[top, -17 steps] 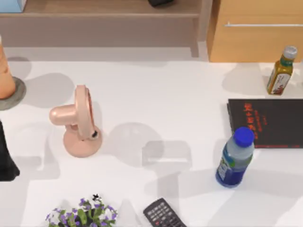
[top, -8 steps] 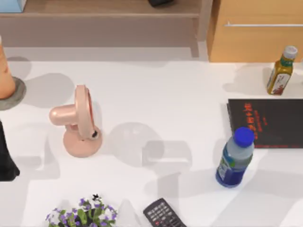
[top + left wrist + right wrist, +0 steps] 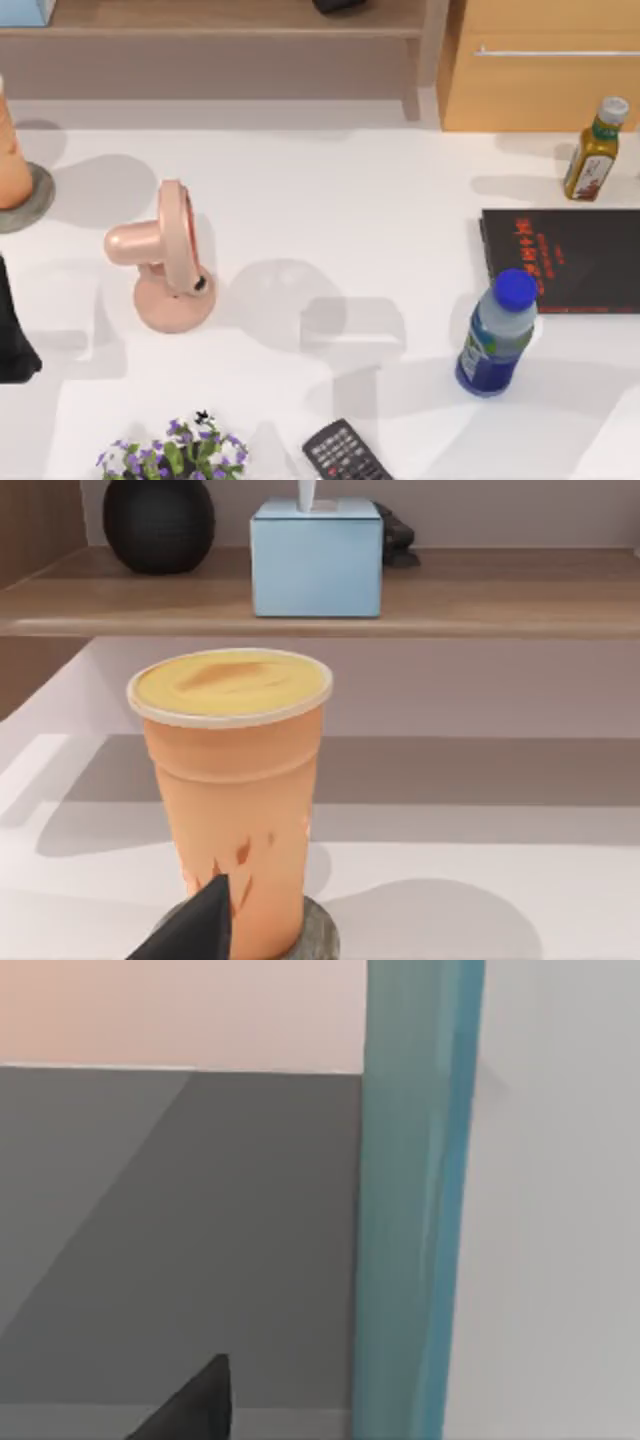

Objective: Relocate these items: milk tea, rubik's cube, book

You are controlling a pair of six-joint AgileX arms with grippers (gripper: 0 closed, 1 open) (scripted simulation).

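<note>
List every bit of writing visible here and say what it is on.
Nothing can be read.
Black book: red characters on the cover, too blurred to read.
Yellow-brown bottle: red label marks, illegible.
Blue-capped bottle: label print too small.
Remote: key markings too small.

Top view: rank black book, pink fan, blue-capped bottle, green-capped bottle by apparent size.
1. Black book, though cut off at the right edge.
2. Pink fan.
3. Blue-capped bottle.
4. Green-capped bottle.
The upright things rise toward the camera, so true sizes may differ.
</note>
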